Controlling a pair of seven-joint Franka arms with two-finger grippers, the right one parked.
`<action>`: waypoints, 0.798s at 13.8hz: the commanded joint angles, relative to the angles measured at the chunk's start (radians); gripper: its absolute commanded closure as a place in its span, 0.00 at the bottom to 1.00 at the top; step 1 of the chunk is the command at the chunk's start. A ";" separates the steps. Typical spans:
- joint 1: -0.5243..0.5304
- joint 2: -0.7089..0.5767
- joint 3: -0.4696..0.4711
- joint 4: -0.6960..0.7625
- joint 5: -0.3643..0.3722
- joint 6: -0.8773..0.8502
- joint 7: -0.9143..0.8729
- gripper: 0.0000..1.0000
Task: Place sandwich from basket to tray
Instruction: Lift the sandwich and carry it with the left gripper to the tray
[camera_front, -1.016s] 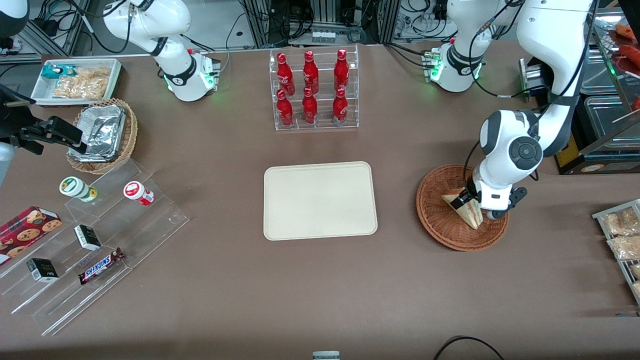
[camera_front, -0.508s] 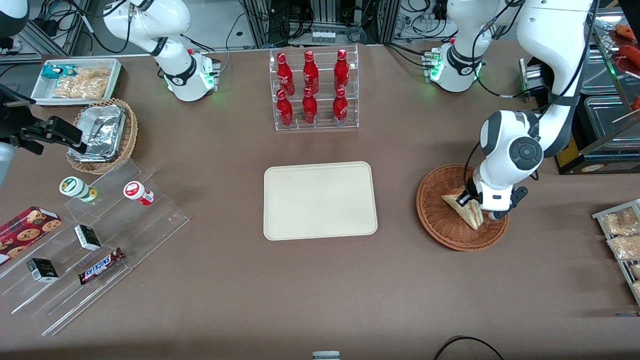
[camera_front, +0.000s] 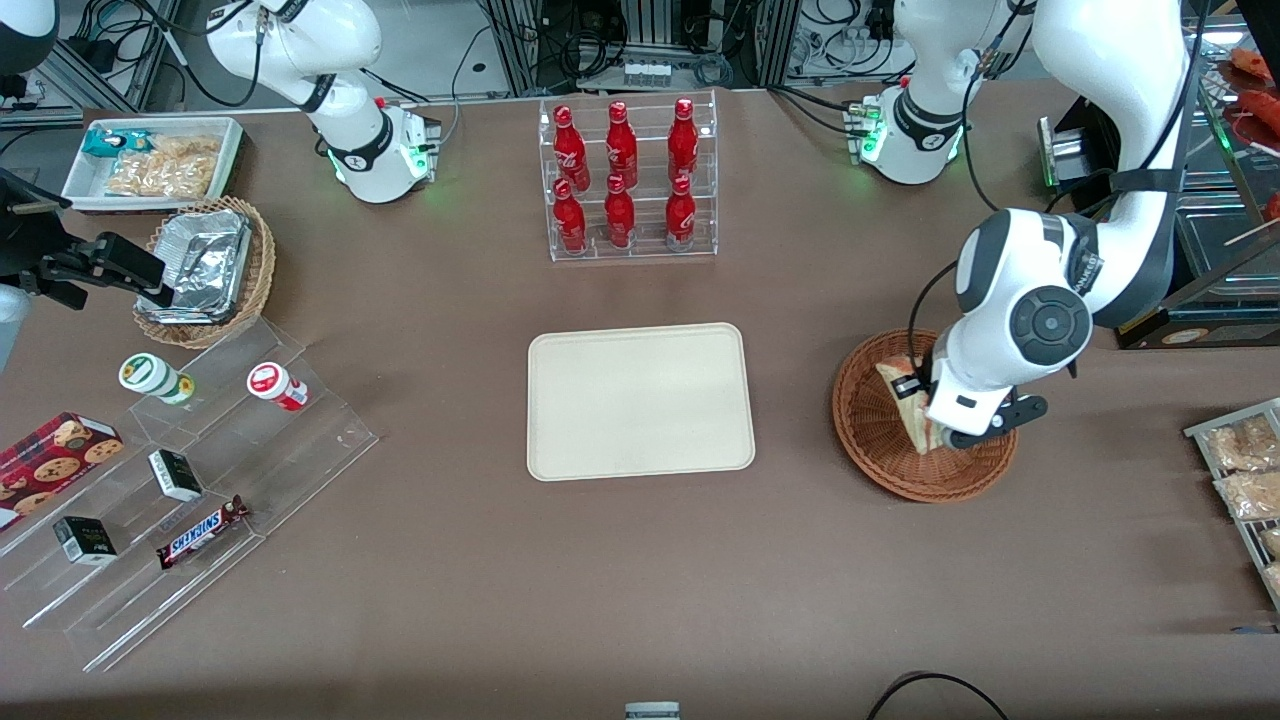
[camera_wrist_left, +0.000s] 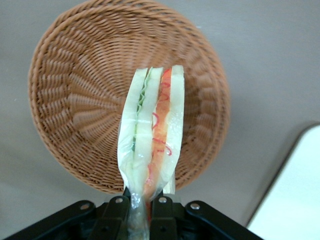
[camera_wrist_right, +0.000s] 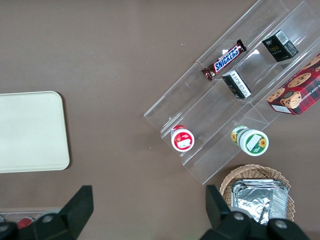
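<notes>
The sandwich (camera_front: 907, 408), a pale bread wedge in clear wrap with a red and green filling stripe, hangs above the reddish-brown wicker basket (camera_front: 875, 440). My left gripper (camera_front: 922, 398) is shut on its wrapped end and holds it lifted off the basket floor. In the left wrist view the sandwich (camera_wrist_left: 152, 140) stands edge-on between the gripper's (camera_wrist_left: 141, 210) fingers, with the basket (camera_wrist_left: 75, 100) below it. The cream tray (camera_front: 640, 400) lies flat at mid-table, beside the basket toward the parked arm's end; its corner shows in the left wrist view (camera_wrist_left: 295, 200).
A clear rack of red bottles (camera_front: 627, 180) stands farther from the front camera than the tray. Snack packets (camera_front: 1240, 470) lie at the working arm's end. A tan basket with a foil container (camera_front: 205, 270) and a clear stepped shelf (camera_front: 190, 480) sit toward the parked arm's end.
My left gripper has risen with the sandwich in it, lifting it off the basket floor. The basket has stayed put.
</notes>
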 joint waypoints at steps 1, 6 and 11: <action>-0.050 0.061 0.008 0.086 0.017 -0.040 0.053 0.95; -0.192 0.204 0.006 0.236 -0.018 -0.034 0.039 0.98; -0.351 0.363 0.005 0.409 -0.035 -0.025 -0.120 0.99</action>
